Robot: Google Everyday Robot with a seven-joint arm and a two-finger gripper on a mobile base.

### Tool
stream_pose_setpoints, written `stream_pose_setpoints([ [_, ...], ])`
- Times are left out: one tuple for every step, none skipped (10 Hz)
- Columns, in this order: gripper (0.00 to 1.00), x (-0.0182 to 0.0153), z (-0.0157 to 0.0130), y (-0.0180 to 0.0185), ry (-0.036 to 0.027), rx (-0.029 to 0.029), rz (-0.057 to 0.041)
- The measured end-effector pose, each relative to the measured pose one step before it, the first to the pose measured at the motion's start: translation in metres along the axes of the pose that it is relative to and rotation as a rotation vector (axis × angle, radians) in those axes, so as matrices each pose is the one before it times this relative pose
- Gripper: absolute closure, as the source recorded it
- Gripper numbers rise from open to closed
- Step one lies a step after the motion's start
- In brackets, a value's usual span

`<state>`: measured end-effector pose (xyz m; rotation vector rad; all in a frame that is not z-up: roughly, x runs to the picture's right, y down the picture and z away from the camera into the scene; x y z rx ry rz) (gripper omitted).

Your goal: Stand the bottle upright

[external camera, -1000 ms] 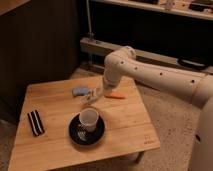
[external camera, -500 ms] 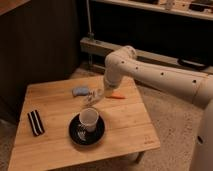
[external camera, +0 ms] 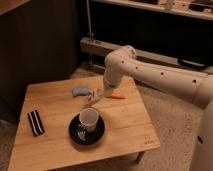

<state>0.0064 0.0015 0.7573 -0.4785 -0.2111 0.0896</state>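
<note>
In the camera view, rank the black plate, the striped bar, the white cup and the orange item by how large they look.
1. black plate
2. white cup and striped bar: look alike, not ranked
3. orange item

The gripper hovers well above the table, by the bottle in view.

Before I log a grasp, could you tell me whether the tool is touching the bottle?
Cannot tell. In the camera view the tool overlaps the bottle on the table; no contact or gap shows plainly.

End effector [external camera: 98,95] hovering at frame centre by bottle [external camera: 91,96]; white cup [external camera: 89,119] crowding below, bare table [external camera: 127,122] lying open lower right.
</note>
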Motion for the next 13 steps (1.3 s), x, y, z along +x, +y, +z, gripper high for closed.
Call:
stream_pose_setpoints([
  [0.83,-0.0007,-0.00017,-0.00006,0.00131,-0.00031,-0.00191],
  [0.83,0.00039,0.00021,0.0001,0.00098,-0.00019,-0.00019],
  [0.83,0.00006,0.00005,0.00025,0.00064,-0.0006,-0.00042],
  [0.83,-0.00075,0.00083,0.0004,0.00124,-0.0021,-0.00212],
  [0.83,-0.00025,0.00048,0.00028,0.00133,-0.00173,-0.00104],
  [0.83,0.00027,0.00005,0.00005,0.00115,-0.00034,-0.00024],
  [0.83,-0.00027,0.00016,0.00011,0.00062,-0.00075,-0.00066],
  [0.83,-0.00037,0.00015,0.00017,0.00048,-0.00082,-0.00084],
  [0.83,0.00055,0.00117,0.00032,0.00091,-0.00187,0.00034],
  [0.83,-0.0003,0.00058,0.00022,-0.00022,-0.00123,-0.0004],
  [0.83,-0.00004,0.00034,0.00017,0.00031,-0.00106,-0.00008],
  [0.83,-0.00009,0.00035,0.00013,0.00036,-0.00118,-0.00015],
  [0.83,-0.00014,0.00021,0.00017,0.00038,-0.00081,-0.00074],
])
